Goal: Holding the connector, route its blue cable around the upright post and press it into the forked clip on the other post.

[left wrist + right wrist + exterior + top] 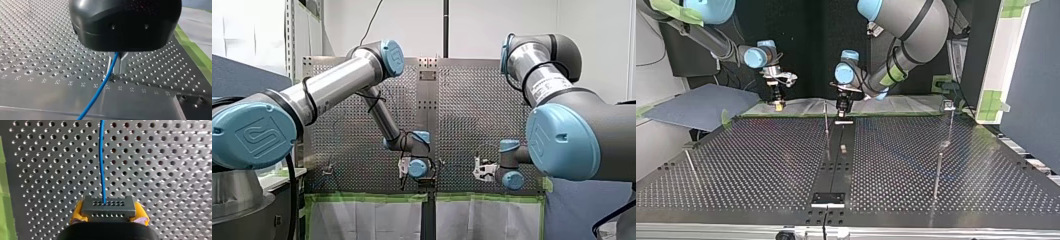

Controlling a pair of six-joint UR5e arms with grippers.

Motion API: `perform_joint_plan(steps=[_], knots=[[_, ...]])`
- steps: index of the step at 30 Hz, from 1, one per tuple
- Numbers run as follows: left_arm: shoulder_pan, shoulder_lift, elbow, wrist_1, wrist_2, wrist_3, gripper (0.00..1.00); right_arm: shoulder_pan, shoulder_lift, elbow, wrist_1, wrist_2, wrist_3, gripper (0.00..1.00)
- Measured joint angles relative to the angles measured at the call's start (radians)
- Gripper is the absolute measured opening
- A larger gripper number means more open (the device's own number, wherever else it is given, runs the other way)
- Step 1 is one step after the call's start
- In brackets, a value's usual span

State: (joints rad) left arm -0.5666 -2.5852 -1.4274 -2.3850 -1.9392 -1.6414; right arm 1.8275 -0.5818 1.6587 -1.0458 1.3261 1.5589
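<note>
Gripping the connector (pixel 107 207) between its yellow pads (pixel 77 213), my right gripper (pixel 108 210) is clenched on the dark block's two sides. The block's face, with its rows of small holes, points ahead. The blue cable (pixel 101 157) leaves one of the upper holes and runs nearly straight ahead, low over the perforated table (pixel 162 170).

In the left wrist view the cable (pixel 100 90) comes out from under the black body of my left gripper (pixel 119 71), at the table surface, and slants away across the plain numbered edge of the plate. Whether that gripper is clamped on the cable or released, I cannot tell.

In the top view both grippers hang at the table's far edge. My right gripper (pixel 779 100) is at the view's left and my left gripper (pixel 842 106) is near the middle, over the far end of a black centre strip (pixel 835 167). A thin upright post (pixel 826 120) stands just beside my left gripper, on the side towards my right one. Another post (pixel 949 112) with a small head stands well apart at the view's right; its head is too small to tell whether it is forked. Green tape (pixel 3 195) borders the table beside my right gripper.
</note>
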Motion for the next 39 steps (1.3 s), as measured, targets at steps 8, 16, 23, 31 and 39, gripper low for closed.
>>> perform_joint_plan(steps=[8, 16, 23, 31, 39], knots=[[0.004, -0.004, 0.0, 0.001, 0.0, 0.0, 0.02, -0.002, 0.033, -0.066, 0.062, 0.0, -0.019, 0.0], [0.011, -0.005, 0.003, 0.008, 0.013, -0.006, 0.02, -0.002, 0.062, -0.127, 0.12, 0.001, -0.041, 0.0], [0.019, -0.005, 0.036, 0.001, 0.029, -0.018, 0.02, -0.003, 0.064, -0.152, 0.134, 0.001, -0.044, 0.0], [0.027, -0.005, 0.06, -0.022, 0.032, -0.02, 0.02, -0.006, 0.065, -0.172, 0.162, 0.002, -0.052, 0.0], [0.029, -0.005, 0.061, -0.043, 0.039, -0.02, 0.24, -0.006, 0.065, -0.173, 0.166, 0.002, -0.055, 0.0]])
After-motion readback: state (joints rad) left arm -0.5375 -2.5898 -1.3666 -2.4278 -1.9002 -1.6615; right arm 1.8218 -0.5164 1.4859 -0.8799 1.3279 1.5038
